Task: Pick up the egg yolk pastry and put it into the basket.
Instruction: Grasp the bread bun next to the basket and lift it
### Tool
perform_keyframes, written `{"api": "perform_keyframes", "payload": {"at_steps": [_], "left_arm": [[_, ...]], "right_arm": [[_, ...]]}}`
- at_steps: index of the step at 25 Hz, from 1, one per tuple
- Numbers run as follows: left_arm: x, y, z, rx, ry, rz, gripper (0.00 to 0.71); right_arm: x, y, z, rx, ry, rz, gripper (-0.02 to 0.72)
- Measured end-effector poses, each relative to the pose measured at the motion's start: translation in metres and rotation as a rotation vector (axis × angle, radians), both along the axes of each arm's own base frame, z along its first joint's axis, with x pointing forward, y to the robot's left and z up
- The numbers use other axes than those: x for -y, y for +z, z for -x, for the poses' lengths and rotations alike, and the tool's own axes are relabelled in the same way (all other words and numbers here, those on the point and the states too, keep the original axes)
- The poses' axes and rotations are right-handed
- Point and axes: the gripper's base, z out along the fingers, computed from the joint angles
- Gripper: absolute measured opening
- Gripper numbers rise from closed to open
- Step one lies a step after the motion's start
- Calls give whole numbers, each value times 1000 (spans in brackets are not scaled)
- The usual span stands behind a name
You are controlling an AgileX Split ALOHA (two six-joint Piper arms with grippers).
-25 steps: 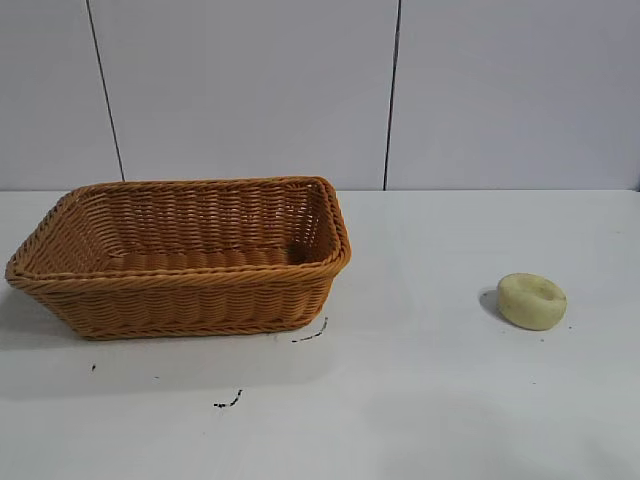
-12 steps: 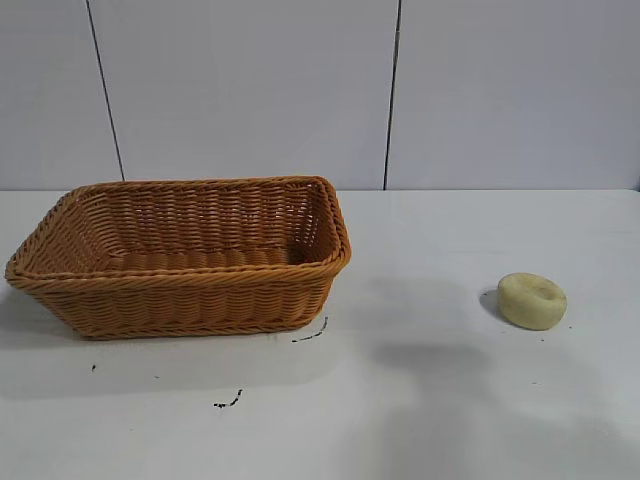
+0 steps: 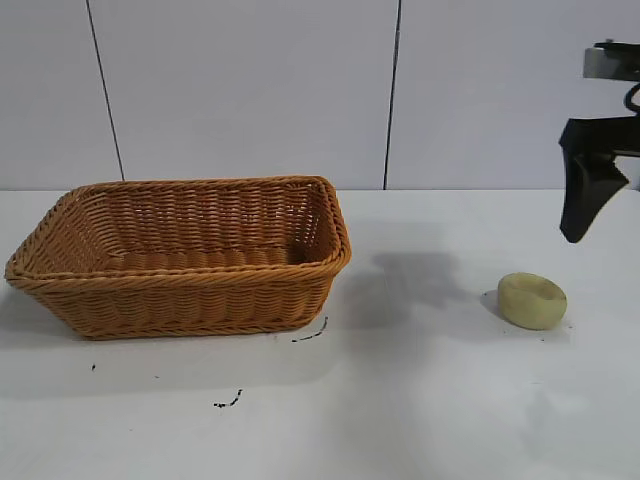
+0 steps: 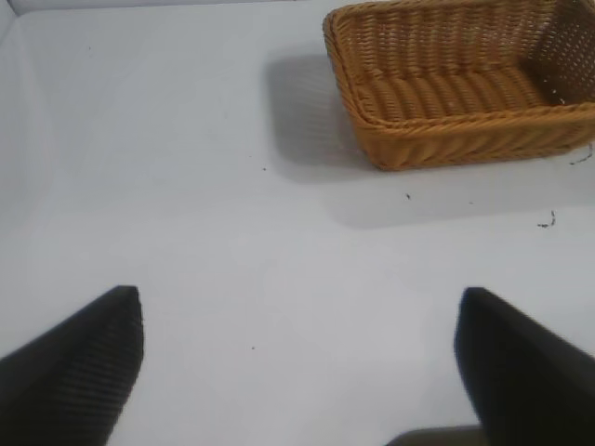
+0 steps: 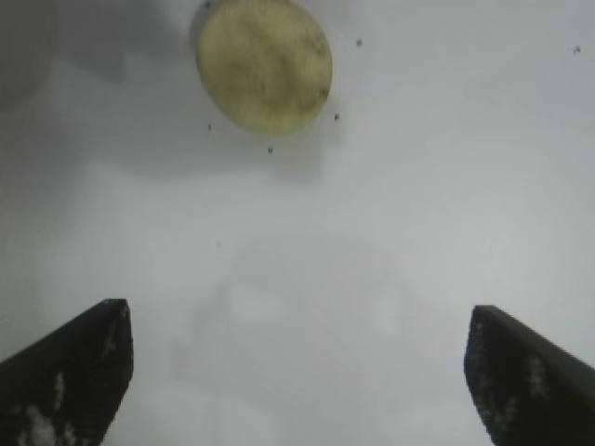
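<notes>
The pale yellow egg yolk pastry [image 3: 532, 300] lies on the white table at the right, and also shows in the right wrist view [image 5: 264, 63]. The orange-brown wicker basket [image 3: 180, 278] stands at the left and is empty. My right gripper [image 3: 575, 230] hangs in the air above and a little right of the pastry. In its wrist view [image 5: 296, 316] the jaws are wide open and empty, with the pastry ahead of them. My left gripper [image 4: 297, 297] is out of the exterior view. It is open and empty over bare table, well apart from the basket [image 4: 465, 116].
The white table [image 3: 420, 400] has a few small dark marks [image 3: 228, 402] in front of the basket. A grey panelled wall stands behind. The right arm's shadow [image 3: 420, 275] falls between the basket and the pastry.
My right gripper has come into the exterior view at the upper right, above the pastry. Its shadow has shifted across the table. The pastry and the basket have not moved.
</notes>
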Motion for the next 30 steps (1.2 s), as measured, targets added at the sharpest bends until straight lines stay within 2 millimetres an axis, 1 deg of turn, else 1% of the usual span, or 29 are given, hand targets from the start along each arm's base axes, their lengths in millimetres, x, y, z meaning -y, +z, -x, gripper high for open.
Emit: {"api": "perform_keyframes", "payload": {"at_steps": [3,8,12,15,19,20,22,24,25,29,30], "left_arm": [[0,0,0,0,0,0,693],[0,0,0,0,0,0,693],[0,0,0,0,0,0,693],[0,0,0,0,0,0,693],[0,0,0,0,0,0,693],[0,0,0,0,0,0,693],[0,0,0,0,0,0,693],[0,0,0,0,0,0,693],[0,0,0,0,0,0,693],[0,0,0,0,0,0,693],[0,0,0,0,0,0,693]], "right_arm": [[0,-14,-10,-20,-14,14,696],[2,-45,-18,-72,-5,51,696],[3,-68,-24,-81,-3,73,696],[3,-78,-28,-65,-12,67,696],[2,-85,-29,-73,-20,55,693],[2,-85,-29,-74,-21,54,680],[1,-85,-29,-73,-21,54,629],[1,-85,-29,-73,-21,54,559],[1,-85,-29,-73,-21,54,505],[1,-85,-30,-71,-23,52,244],[1,-85,-30,-69,-23,52,201]]}}
